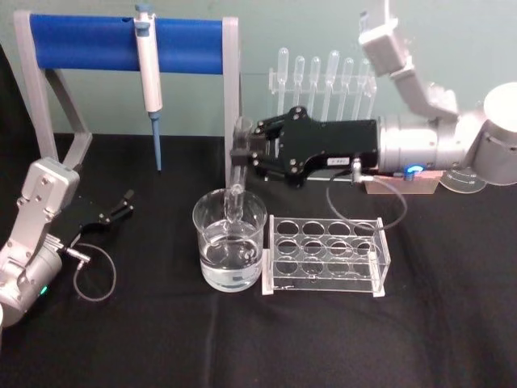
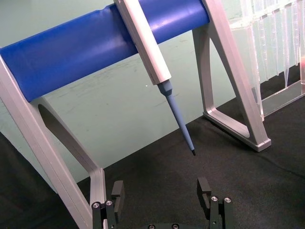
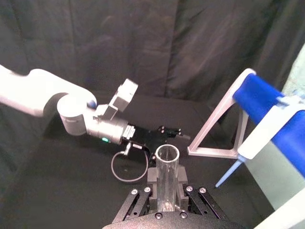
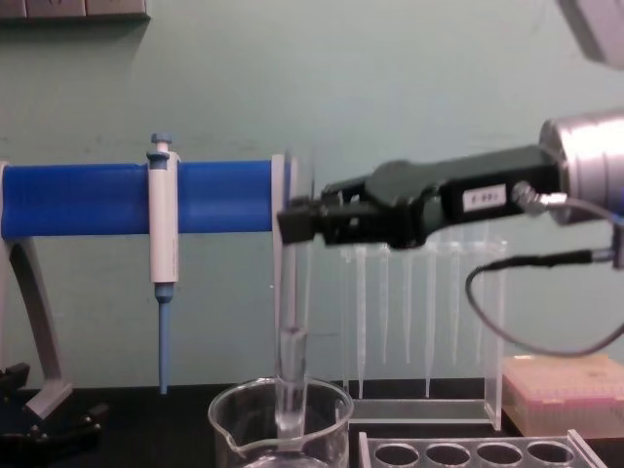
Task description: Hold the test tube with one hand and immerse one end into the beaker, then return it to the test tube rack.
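Right gripper [image 1: 241, 150] pinches the test tube [image 1: 235, 198] just below its mouth, lower end inside the beaker [image 1: 216, 252]; left gripper [image 2: 162, 192] idles far left, jaws apart.

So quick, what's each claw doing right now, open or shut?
Left claw: open, empty, parked at the left.
Right claw: shut on the tube, its lower end inside the beaker.

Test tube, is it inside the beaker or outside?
Inside. The right gripper holds the test tube upright, its bottom end below the beaker rim.
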